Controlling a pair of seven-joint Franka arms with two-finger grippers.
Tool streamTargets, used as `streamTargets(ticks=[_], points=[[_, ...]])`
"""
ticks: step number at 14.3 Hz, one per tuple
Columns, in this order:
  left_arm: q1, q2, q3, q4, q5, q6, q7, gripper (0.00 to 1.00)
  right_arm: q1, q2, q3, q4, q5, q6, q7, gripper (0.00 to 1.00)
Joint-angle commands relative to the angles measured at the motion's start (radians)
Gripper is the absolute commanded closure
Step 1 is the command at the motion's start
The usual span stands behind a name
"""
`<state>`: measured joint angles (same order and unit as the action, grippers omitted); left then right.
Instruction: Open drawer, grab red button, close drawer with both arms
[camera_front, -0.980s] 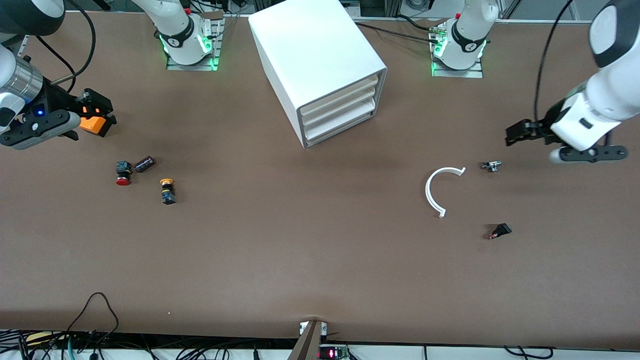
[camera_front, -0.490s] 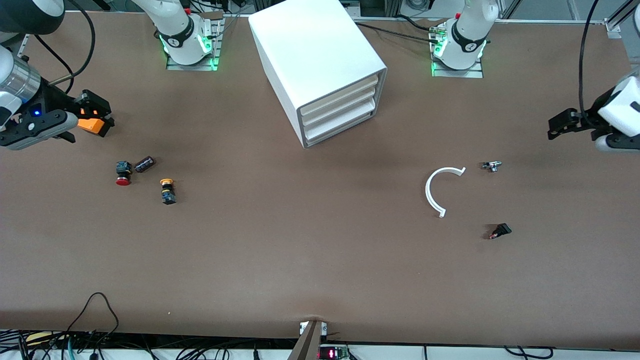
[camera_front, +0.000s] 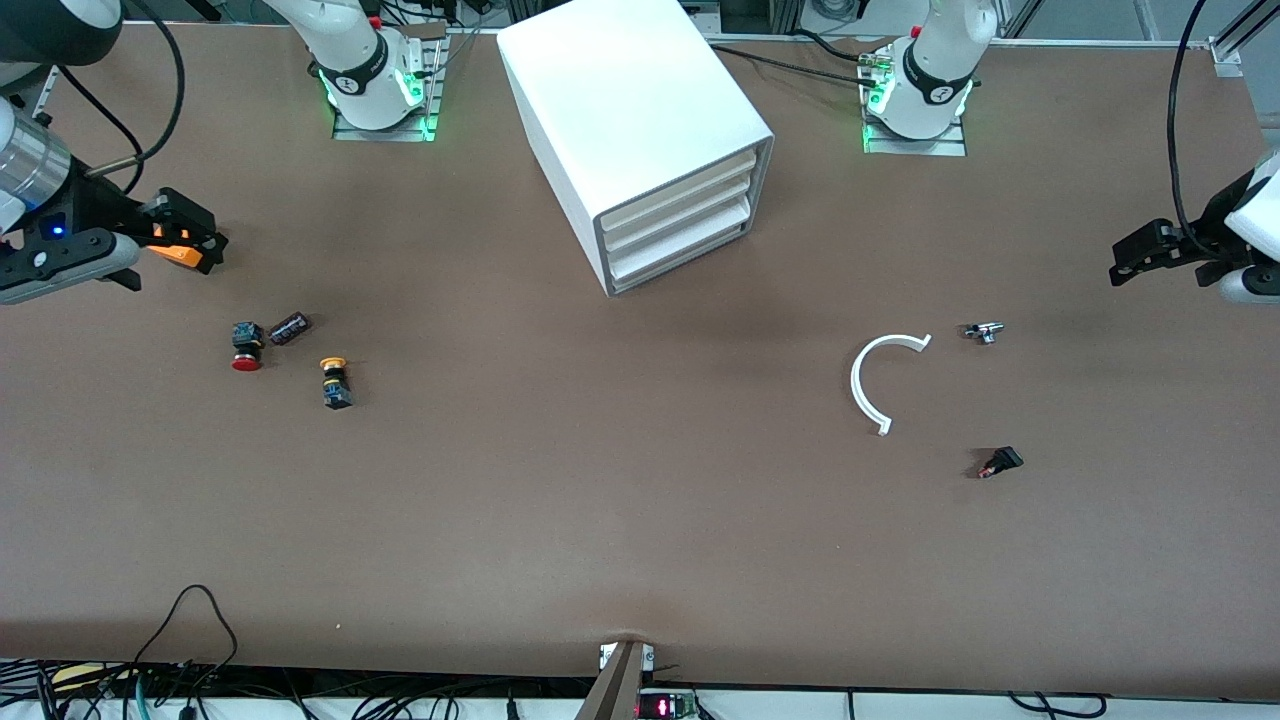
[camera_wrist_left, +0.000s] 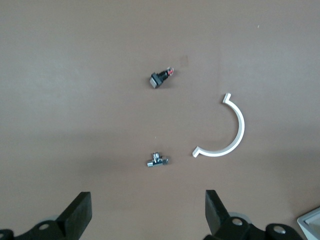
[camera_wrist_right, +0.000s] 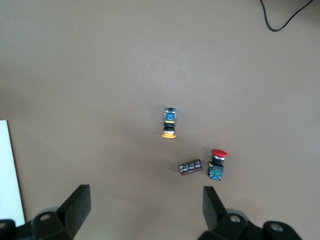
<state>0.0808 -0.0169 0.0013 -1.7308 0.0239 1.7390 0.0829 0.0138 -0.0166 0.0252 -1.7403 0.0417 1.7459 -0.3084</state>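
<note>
Surveying: my two hands from their stations at either end of the desk (camera_front: 640, 540), one entry per item.
Drawer cabinet (camera_front: 640, 130): white, three drawers, all fronts flush and shut; it stands between my arm bases.
Red button (camera_front: 246, 362): lying on the desk toward my right arm's end, just beside a dark cylinder (camera_front: 290, 327); also seen in the right wrist view (camera_wrist_right: 218, 154).
Yellow button (camera_front: 334, 364): near the red one, slightly nearer the front camera.
Right hand (camera_front: 185, 240): hovering over the desk edge at its own end, fingers spread wide, holding nothing.
Left hand (camera_front: 1140, 250): hovering over its own end of the desk, fingers apart, holding nothing.
White curved piece (camera_front: 875, 380): on the desk toward my left arm's end, with a small metal fitting (camera_front: 984, 331) and a small black switch (camera_front: 1000, 462) nearby.
Step in hand: undecided, to my judgement; shut drawers and a button on the desk fit either a drawer awaiting opening or one closed again.
Next move: not settled by this scene; I name none.
</note>
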Motion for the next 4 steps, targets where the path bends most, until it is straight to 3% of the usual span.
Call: streamTargets(ticks=[1, 4], points=[[-0.001, -0.009, 0.000, 0.034, -0.012, -0.006, -0.014, 0.00, -0.017, 0.006, 0.024, 0.027, -0.013, -0.017, 0.016, 0.01], [-0.004, -0.009, 0.000, 0.039, -0.012, -0.006, -0.015, 0.00, -0.017, 0.010, 0.024, 0.045, -0.013, -0.017, 0.005, 0.01]])
